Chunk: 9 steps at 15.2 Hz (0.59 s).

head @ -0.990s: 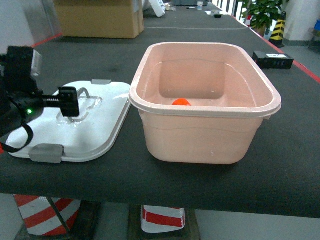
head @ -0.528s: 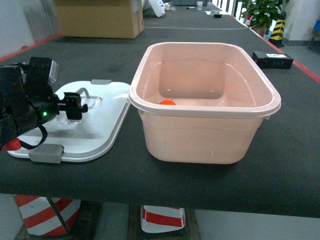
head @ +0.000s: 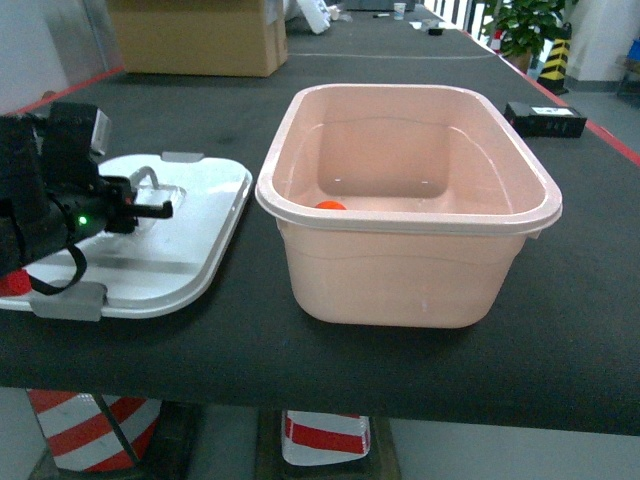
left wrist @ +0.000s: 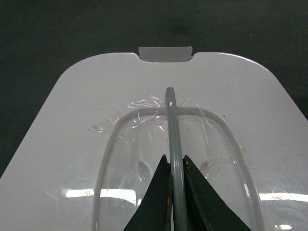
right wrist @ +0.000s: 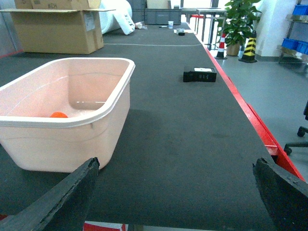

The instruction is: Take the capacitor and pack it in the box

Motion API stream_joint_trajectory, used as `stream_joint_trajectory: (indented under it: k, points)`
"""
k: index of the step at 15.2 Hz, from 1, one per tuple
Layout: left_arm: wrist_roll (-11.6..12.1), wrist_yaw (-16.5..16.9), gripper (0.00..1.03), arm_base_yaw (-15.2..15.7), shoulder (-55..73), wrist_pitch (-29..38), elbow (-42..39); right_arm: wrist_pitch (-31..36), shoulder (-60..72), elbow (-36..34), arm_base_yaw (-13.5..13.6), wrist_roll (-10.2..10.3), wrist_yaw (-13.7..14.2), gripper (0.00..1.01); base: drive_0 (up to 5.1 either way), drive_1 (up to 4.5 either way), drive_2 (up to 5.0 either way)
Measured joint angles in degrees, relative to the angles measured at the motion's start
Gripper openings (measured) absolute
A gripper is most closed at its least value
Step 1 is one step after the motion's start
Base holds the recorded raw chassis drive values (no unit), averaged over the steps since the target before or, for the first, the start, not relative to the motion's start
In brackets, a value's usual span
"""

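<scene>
The pale pink box (head: 410,216) stands open mid-table, also at the left of the right wrist view (right wrist: 72,120). A small orange capacitor (head: 330,205) lies on its floor near the front left wall (right wrist: 59,115). The white lid (head: 185,250) lies flat to the box's left (left wrist: 72,144). My left gripper (head: 160,209) is shut on the lid's upright grey handle (left wrist: 172,120), with the jaws pinching it from both sides (left wrist: 174,161). My right gripper (right wrist: 175,163) is open over bare table right of the box, holding nothing.
A brown cardboard carton (head: 200,35) sits at the far left of the table. A black device (head: 545,120) lies right of the box (right wrist: 199,75). The table's red right edge (right wrist: 250,115) and near front edge bound the dark mat.
The left gripper has shut on the lid's handle, and the lid has slid a little to the left. The orange capacitor has rolled left inside the box.
</scene>
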Motion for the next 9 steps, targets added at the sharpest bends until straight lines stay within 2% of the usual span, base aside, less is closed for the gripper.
stream_joint_trajectory:
  k: [2, 7, 9]
  points:
    - [-0.04, -1.77, 0.02, 0.02, -7.85, -2.01, -2.12, -0.02, 0.0, 0.0, 0.0, 0.02, 0.0, 0.98, 0.0, 0.0, 0.0]
    - [-1.66, -4.07, 0.02, -0.28, -15.1, -4.33, -2.47, -0.02, 0.0, 0.0, 0.0, 0.0, 0.0, 0.98, 0.0, 0.0, 0.0]
    - [-2.86, -8.74, 0.02, -2.82, -23.78, -7.13, -2.64, -0.02, 0.0, 0.0, 0.0, 0.0, 0.0, 0.98, 0.0, 0.0, 0.0]
